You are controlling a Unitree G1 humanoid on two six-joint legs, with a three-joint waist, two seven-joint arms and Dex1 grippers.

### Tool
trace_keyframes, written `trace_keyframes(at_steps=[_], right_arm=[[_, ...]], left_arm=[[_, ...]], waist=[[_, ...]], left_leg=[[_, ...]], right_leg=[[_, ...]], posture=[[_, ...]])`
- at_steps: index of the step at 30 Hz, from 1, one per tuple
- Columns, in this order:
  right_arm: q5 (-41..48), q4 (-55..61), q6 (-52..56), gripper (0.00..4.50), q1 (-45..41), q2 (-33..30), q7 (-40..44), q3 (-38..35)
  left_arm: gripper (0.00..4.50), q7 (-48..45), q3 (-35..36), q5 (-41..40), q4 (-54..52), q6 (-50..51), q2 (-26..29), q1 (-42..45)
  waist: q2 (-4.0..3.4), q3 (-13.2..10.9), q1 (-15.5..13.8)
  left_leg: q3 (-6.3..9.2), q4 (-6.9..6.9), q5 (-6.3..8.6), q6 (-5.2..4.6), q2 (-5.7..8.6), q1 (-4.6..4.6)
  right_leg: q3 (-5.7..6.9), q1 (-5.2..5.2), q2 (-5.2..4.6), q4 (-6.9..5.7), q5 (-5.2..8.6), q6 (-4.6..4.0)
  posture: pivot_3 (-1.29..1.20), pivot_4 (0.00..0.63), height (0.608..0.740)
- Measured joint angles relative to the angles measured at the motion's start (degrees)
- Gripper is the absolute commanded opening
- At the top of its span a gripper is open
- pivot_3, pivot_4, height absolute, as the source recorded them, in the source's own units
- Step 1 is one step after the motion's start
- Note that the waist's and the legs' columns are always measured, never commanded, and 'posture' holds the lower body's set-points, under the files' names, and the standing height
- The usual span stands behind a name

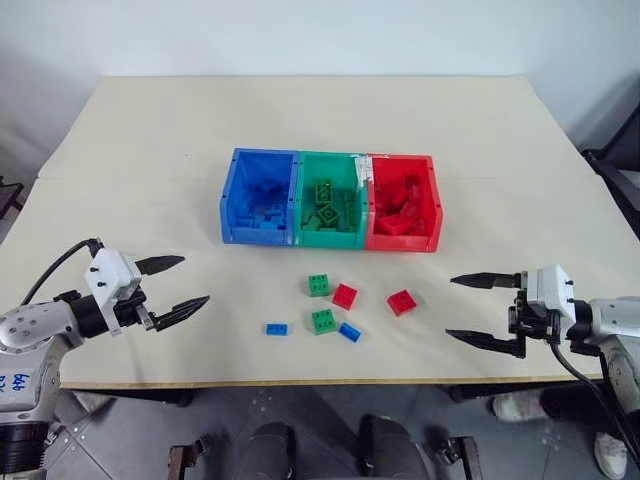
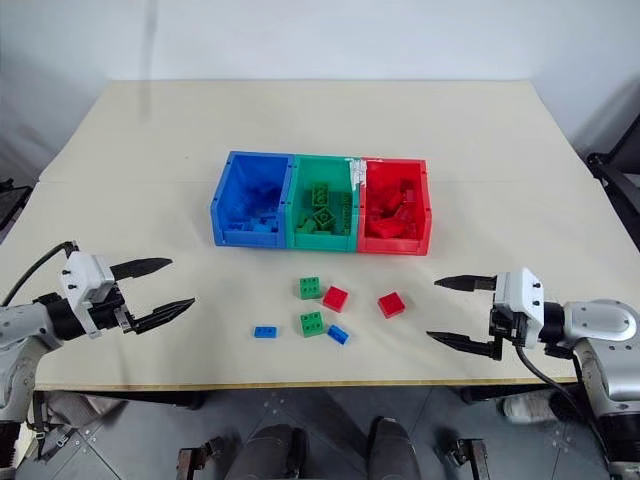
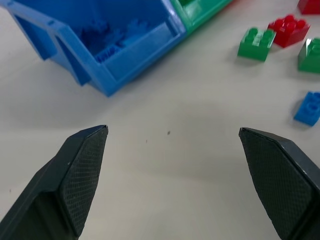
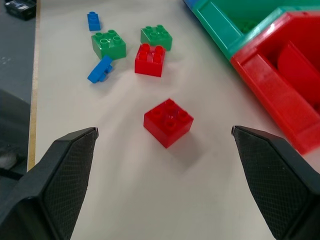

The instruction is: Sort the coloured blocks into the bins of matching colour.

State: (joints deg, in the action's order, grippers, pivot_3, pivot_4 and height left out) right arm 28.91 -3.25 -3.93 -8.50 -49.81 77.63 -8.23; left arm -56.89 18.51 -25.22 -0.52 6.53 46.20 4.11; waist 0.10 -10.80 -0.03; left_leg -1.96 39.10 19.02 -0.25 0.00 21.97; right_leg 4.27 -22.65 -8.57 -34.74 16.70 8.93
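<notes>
A pale beige table [image 1: 150,180] is seen before a plain white wall [image 1: 300,35]. Grey floor [image 1: 130,440] is seen below its near edge.

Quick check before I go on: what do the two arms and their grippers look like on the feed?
Both arms are silver-grey metal with black joints. Each ends in a white block carrying the left gripper and the right gripper, each with two black pointed fingers with cross-hatched pads. A black cable loops along each wrist.
</notes>
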Motion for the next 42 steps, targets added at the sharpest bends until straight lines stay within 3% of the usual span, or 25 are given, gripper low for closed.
trace_keyframes(at_steps=[9,17,21,28,35,42], right_arm=[[-0.86,-0.16,-1.09,4.50,3.95,1.09,-0.76,-2.50],[-5.39,-12.32,-6.83,4.50,1.39,-2.59,3.15,-4.99],[-7.00,-13.55,-7.10,4.50,-4.90,-1.90,5.07,-0.45],[-9.81,-14.50,-3.17,4.50,-19.47,3.56,9.22,11.55],[-17.27,-27.52,-7.50,4.50,-30.85,8.96,10.32,22.18],[-17.55,-35.30,-14.72,2.26,-34.14,9.01,10.99,27.64]], left_arm=[[4.48,0.13,-3.63,-0.02,-4.06,2.78,-2.25,-0.46],[4.48,-3.21,-15.57,0.65,-14.95,3.26,-4.76,1.89],[4.48,-4.46,-16.63,0.80,-15.88,3.30,-4.11,1.94],[4.48,-4.98,-9.81,0.23,-14.65,2.13,-2.28,-4.16],[4.48,-5.22,-4.74,-1.16,-15.55,2.50,-1.16,-9.60],[4.50,-3.61,-4.02,-2.09,-20.47,3.41,-1.38,-11.77]], waist=[[0.00,0.00,-0.51],[0.00,0.00,-0.78],[-0.03,-0.01,0.36],[-0.06,-0.04,0.29],[-0.08,-0.05,0.10],[-0.07,-0.04,0.39]], left_leg=[[0.01,0.01,0.02,0.00,0.04,0.01],[-0.04,0.04,0.01,0.01,0.04,-0.08],[-0.12,0.03,-0.01,0.04,-0.05,-0.19],[-0.13,0.02,0.01,0.03,-0.08,-0.30],[-0.07,0.01,0.05,0.04,-0.03,-0.28],[-0.09,0.00,0.06,0.05,-0.07,-0.38]], right_leg=[[0.02,0.02,-0.02,0.02,-0.01,0.01],[0.00,0.10,0.00,0.02,-0.03,0.01],[-0.02,0.10,0.04,-0.02,-0.01,-0.01],[-0.05,0.17,0.02,0.00,-0.01,-0.03],[-0.04,0.18,-0.02,0.01,-0.01,-0.05],[-0.04,0.26,0.00,0.01,-0.01,-0.07]], posture=[[0.00,0.150,0.740],[0.00,0.150,0.740],[0.00,0.150,0.740],[0.00,0.150,0.740],[0.00,0.150,0.740],[0.00,0.150,0.740]])
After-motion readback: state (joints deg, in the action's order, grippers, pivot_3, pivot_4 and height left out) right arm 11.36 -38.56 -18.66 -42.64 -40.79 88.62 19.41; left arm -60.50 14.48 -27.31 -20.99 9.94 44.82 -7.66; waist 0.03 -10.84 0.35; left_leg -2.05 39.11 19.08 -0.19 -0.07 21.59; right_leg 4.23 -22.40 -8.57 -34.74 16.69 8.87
